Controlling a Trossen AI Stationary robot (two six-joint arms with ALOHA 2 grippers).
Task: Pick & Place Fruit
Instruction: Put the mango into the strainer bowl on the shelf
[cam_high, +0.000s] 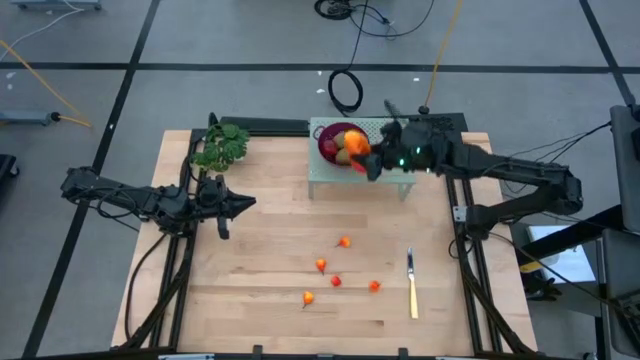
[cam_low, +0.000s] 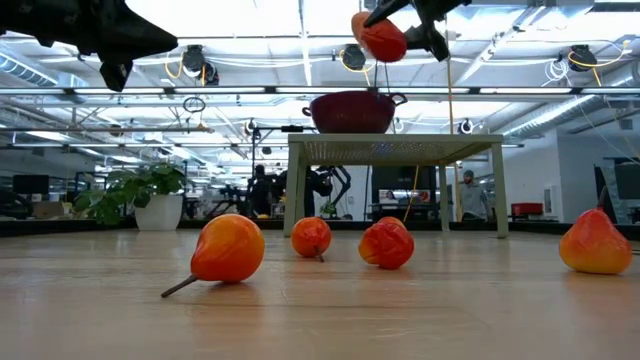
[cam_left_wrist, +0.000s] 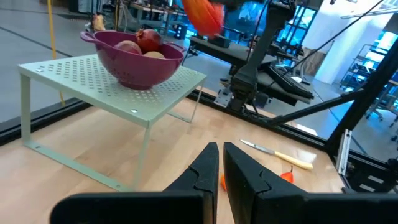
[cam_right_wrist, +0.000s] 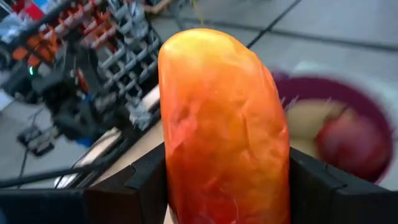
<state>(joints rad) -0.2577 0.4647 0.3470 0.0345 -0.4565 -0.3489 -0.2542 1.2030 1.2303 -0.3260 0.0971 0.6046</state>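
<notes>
**Orange-red piece carried over bowl**

Orange-red elongated fruit (cam_right_wrist: 224, 124) is clamped across its width between the right gripper (cam_high: 372, 160) fingers, its long axis running out past them. Directly beneath and slightly beyond lies the maroon bowl (cam_high: 328, 137) on the perforated stand (cam_left_wrist: 93, 78). Left gripper (cam_high: 238, 204) is shut, empty, well apart. Clearance above the bowl rim is shown in the low and left wrist views; bowl contents only from above.
</notes>
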